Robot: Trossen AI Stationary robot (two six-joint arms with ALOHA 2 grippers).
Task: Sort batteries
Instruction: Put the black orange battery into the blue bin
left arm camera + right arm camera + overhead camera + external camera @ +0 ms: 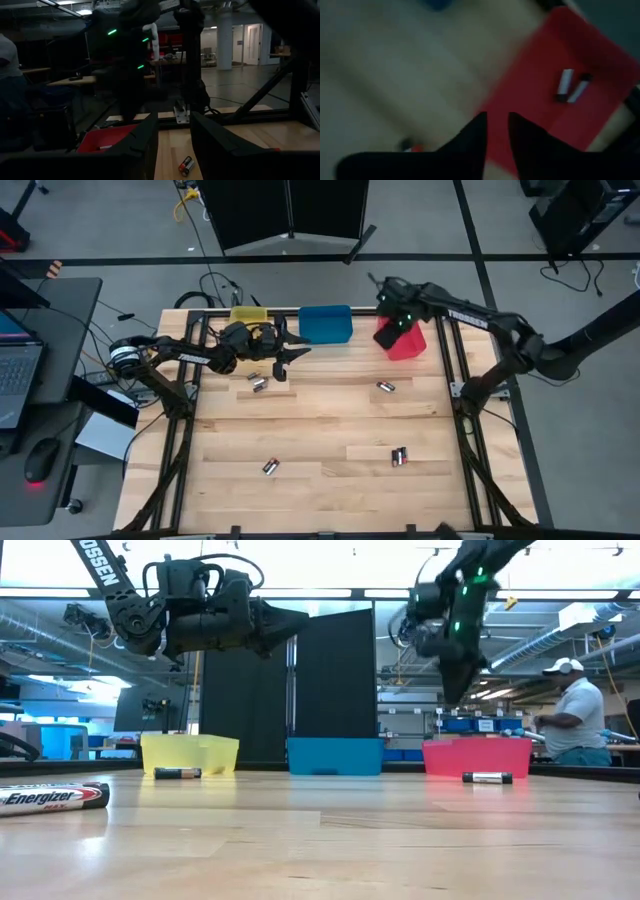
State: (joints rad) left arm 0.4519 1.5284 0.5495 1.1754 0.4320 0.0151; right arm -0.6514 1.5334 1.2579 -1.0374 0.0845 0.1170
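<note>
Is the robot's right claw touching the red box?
Apart. In the low view, the right gripper hangs above the red bin, with clear background showing between them.

The left arm reaches in from the table's left side, its wrist held level above the back of the table, and the left gripper (296,352) points sideways toward the right with its fingers (145,140) parted, nothing between them. The right arm stretches from the right side to the far right corner, its right gripper (497,131) aimed downward, fingers a narrow gap apart and empty.

Bright overhead light; wrist views dim (right blurred).
</note>
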